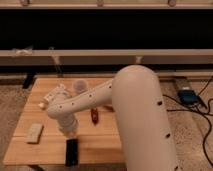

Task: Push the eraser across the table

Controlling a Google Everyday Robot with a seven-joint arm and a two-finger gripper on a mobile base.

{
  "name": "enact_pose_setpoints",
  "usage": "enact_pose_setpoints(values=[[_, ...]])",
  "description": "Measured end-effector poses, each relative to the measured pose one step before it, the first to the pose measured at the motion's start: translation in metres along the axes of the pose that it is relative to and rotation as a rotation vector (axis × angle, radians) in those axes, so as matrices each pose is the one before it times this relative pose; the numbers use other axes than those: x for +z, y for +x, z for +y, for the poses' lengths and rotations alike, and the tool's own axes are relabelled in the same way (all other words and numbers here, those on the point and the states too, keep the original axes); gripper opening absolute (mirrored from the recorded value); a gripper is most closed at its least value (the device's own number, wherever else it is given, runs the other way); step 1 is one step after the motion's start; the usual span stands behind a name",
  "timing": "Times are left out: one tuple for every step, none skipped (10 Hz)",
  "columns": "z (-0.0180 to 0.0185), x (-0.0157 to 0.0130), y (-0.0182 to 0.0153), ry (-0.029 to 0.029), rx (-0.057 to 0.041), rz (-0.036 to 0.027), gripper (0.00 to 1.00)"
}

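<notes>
gripper [69,134] at the end of the bulky white arm [135,115] points down, pushing at the back end of the flat glossy black rectangular eraser [72,151]; its finger state i cannot tell. eraser lies near the front edge of the light wooden plank table [102,142], pale beige block [34,132] to one side, dark red oblong thing [94,115] behind.

Bulky white rounded arm [132,107], small dark holes dotting its shell, gripper [69,134] at its tip.
</notes>
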Motion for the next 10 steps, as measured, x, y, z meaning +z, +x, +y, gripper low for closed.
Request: enact_pose_setpoints(values=[[-0.00034, 0.00177, -0.00748, -0.00159, -0.00913, -0.00984, 0.00], [-0.00067, 0.00120, -0.00500, -0.00002, -0.00643, -0.00662, 0.00], [0.00131, -0.00012, -0.00355, 0.00041, -0.00333, -0.00354, 0.00], [0.00190, -0.00211, -0.00381, 0.00531, -0.00117, -0.00192, 0.00], [0.00252, -0.01001, -0.00014, 0.02418, 0.00594, 0.00988, 0.05], [0.00266, -0.00949, 0.00216, 0.02074, 0.00782, 0.01064, 0.12], [0.00616, -0.01796, 0.00621, 0.03789, 0.01489, 0.02260, 0.24], [0.00681, -0.01704, 0.00627, 0.03845, 0.01463, 0.02265, 0.34], [0.00441, -0.01214, 0.00449, 0.02638, 0.00936, 0.01709, 0.40], [0.00108, -0.00361, 0.00121, 0.00834, 0.00244, 0.00492, 0.41]])
